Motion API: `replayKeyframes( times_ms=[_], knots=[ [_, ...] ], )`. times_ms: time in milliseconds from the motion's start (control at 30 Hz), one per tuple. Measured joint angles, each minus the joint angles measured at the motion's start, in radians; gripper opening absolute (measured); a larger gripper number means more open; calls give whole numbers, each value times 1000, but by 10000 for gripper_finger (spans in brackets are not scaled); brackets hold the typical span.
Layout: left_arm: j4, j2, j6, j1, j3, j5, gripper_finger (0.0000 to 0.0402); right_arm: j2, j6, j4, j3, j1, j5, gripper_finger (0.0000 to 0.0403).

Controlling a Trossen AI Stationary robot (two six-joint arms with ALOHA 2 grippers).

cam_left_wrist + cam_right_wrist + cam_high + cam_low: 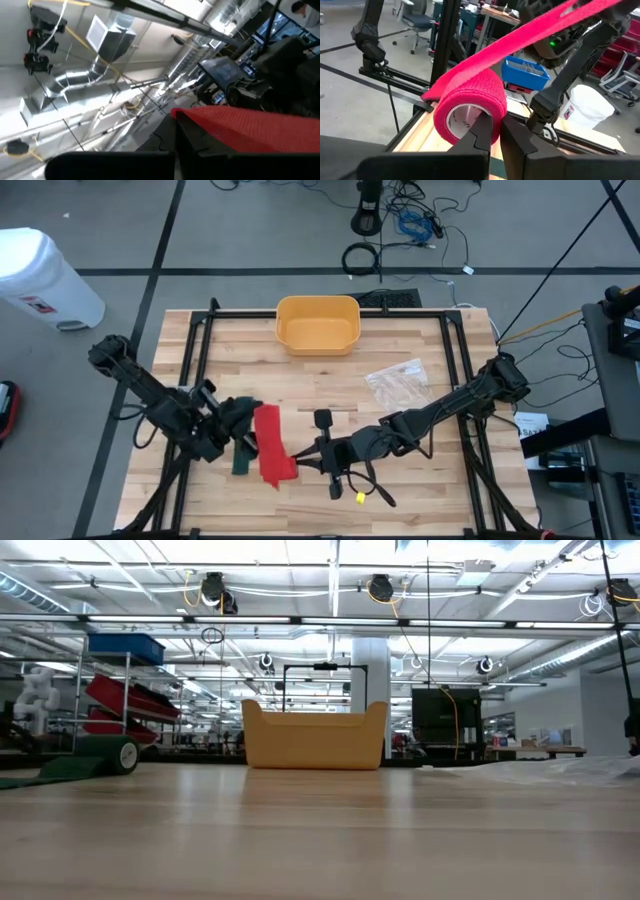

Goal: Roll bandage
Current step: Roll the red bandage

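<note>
A red bandage (270, 442) stretches in the air between my two grippers, above the table's near middle. Its rolled part (470, 102), with a white core, sits at my right gripper (298, 461), which is shut on it. The unrolled strip (530, 31) runs slanting up to my left gripper (240, 412), which is shut on the strip's free end. A dark green bandage (243, 453), partly unrolled, lies on the table under the red strip; the low view shows its roll (100, 755) resting on the boards. My left gripper holds the red strip at its free end (200, 116). The strip leaves the fingers flat and drawn straight toward the roll; the fingers themselves hide the place of contact. My right gripper (501, 137) has the roll's wall (496, 112) between its two fingers; one finger (485, 131) stands at the core's mouth, the other outside. The fingers come about level from the table's right. The roll is clear of the table, its strip taut.
A yellow bin (318, 323) stands at the table's far middle. A clear plastic bag (398, 383) lies right of centre. A small yellow thing (360, 497) hangs on my right gripper's cable. A black frame (200, 340) runs along the table's sides.
</note>
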Motion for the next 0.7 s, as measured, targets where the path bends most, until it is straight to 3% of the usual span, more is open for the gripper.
replayKeyframes(
  times_ms=[200, 400, 600, 700],
  knots=[
    [-2, 1, -276, 22, 0, -75, 2, 0, 6, -2, 0, 1, -1, 16],
    [-86, 0, -363, 28, 1, -245, 4, 0, 13, -7, 0, 2, -2, 16],
    [-310, 0, -624, 14, 1, -295, 39, 0, 15, -8, 0, 3, -9, 16],
    [-336, 0, -666, 5, 1, -286, 69, 0, 15, -8, 0, 4, -11, 16]
  ],
)
